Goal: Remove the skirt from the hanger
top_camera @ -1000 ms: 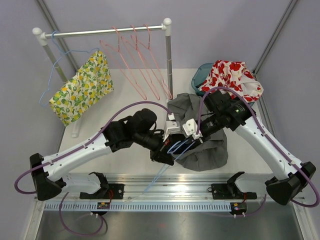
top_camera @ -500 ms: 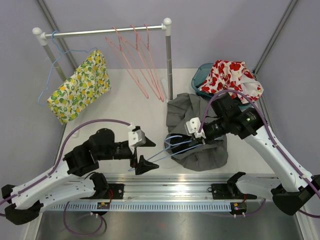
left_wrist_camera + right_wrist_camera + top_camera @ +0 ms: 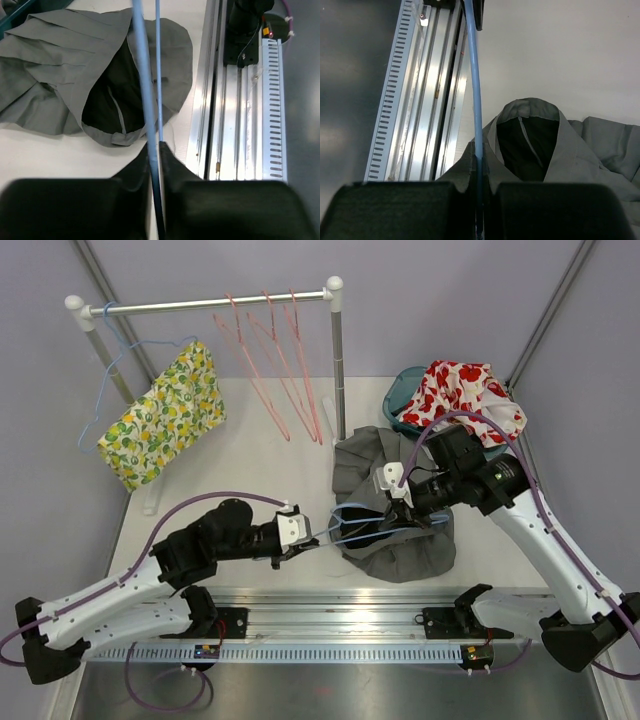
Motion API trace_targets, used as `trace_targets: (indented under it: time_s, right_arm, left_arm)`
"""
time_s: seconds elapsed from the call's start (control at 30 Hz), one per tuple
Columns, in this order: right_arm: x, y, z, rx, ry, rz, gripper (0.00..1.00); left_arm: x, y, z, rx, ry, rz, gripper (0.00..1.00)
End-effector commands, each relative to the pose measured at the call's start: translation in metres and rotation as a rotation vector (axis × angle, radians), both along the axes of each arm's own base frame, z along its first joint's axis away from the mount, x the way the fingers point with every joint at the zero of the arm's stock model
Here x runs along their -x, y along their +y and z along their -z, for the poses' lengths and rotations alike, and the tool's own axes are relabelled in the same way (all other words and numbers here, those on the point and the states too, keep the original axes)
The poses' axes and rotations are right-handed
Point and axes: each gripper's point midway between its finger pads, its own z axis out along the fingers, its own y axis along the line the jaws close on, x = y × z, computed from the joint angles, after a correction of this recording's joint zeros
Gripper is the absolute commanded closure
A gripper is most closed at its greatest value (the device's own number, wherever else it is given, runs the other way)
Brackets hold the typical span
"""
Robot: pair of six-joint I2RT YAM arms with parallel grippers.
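Note:
The grey skirt (image 3: 400,540) lies crumpled on the table, its waist opening facing the rail. It also shows in the left wrist view (image 3: 60,75) and the right wrist view (image 3: 580,150). A thin blue hanger (image 3: 345,525) spans between my two grippers, just above the skirt's left edge. My left gripper (image 3: 305,540) is shut on the hanger's near end (image 3: 145,75). My right gripper (image 3: 393,502) is shut on the hanger's other end (image 3: 472,75), over the skirt. In both wrist views the blue wire runs free of the fabric.
A clothes rack (image 3: 215,305) at the back holds pink hangers (image 3: 275,350) and a lemon-print garment (image 3: 165,410) on a blue hanger. A teal basket (image 3: 400,390) with red-floral cloth (image 3: 465,390) stands at the back right. An aluminium rail (image 3: 330,615) runs along the near edge.
My left arm pulled back to the left with its jaws open, then came in again and shut on the hanger's near end. My right gripper kept hold of the hanger, shifting slightly.

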Motion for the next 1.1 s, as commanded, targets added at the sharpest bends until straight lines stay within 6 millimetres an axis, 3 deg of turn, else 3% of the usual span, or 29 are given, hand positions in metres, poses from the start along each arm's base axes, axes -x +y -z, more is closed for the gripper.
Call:
trace_targets:
  time_s: [0.0, 0.07, 0.1, 0.17, 0.2, 0.27, 0.37, 0.43, 0.47, 0.57, 0.67, 0.77, 0.83, 1.07]
  right_arm:
    - [0.002, 0.003, -0.015, -0.079, -0.006, -0.002, 1.0]
    - [0.002, 0.002, -0.012, -0.082, 0.004, 0.007, 1.0]
    - [0.0, 0.002, -0.013, -0.087, 0.002, 0.014, 0.93]
    - [-0.004, 0.002, -0.015, -0.106, 0.011, 0.045, 0.7]
    - [-0.009, -0.001, -0.019, -0.119, 0.002, 0.077, 0.33]
    - [-0.019, -0.005, -0.035, -0.149, 0.001, 0.151, 0.01]
    - [-0.054, -0.031, -0.078, -0.186, -0.062, 0.376, 0.01]
    - [-0.083, -0.062, -0.103, -0.189, -0.131, 0.591, 0.01]
    - [-0.095, -0.072, -0.112, -0.196, -0.171, 0.652, 0.0]
    - [-0.123, -0.101, -0.114, -0.197, -0.184, 0.857, 0.0]
    - [-0.13, -0.101, -0.089, -0.21, -0.12, 0.863, 0.01]
    - [-0.135, -0.101, -0.062, -0.206, -0.069, 0.87, 0.01]
    - [-0.137, -0.104, -0.045, -0.193, -0.041, 0.88, 0.01]
    - [-0.146, -0.102, -0.016, -0.225, 0.043, 0.869, 0.01]
  left_arm:
    - [-0.007, -0.007, -0.036, 0.082, -0.097, 0.003, 0.98]
    - [-0.008, -0.005, -0.042, 0.102, -0.109, -0.009, 1.0]
    - [-0.01, -0.003, -0.048, 0.121, -0.113, -0.028, 1.0]
    - [-0.01, 0.005, -0.058, 0.155, -0.131, -0.059, 1.0]
    - [-0.014, 0.011, -0.059, 0.152, -0.135, -0.094, 1.0]
    - [-0.015, 0.025, -0.065, 0.16, -0.145, -0.144, 1.0]
    - [-0.022, 0.053, -0.07, 0.144, -0.2, -0.242, 1.0]
    - [-0.026, 0.072, -0.085, 0.164, -0.263, -0.3, 1.0]
    - [-0.019, 0.084, -0.101, 0.221, -0.301, -0.303, 1.0]
    - [-0.039, 0.129, -0.133, 0.289, -0.398, -0.529, 1.0]
    - [-0.049, 0.172, -0.156, 0.377, -0.397, -0.742, 1.0]
    - [-0.065, 0.215, -0.152, 0.389, -0.328, -1.018, 1.0]
    - [-0.068, 0.225, -0.147, 0.398, -0.29, -1.094, 1.0]
    - [-0.08, 0.254, -0.13, 0.429, -0.222, -1.367, 1.0]
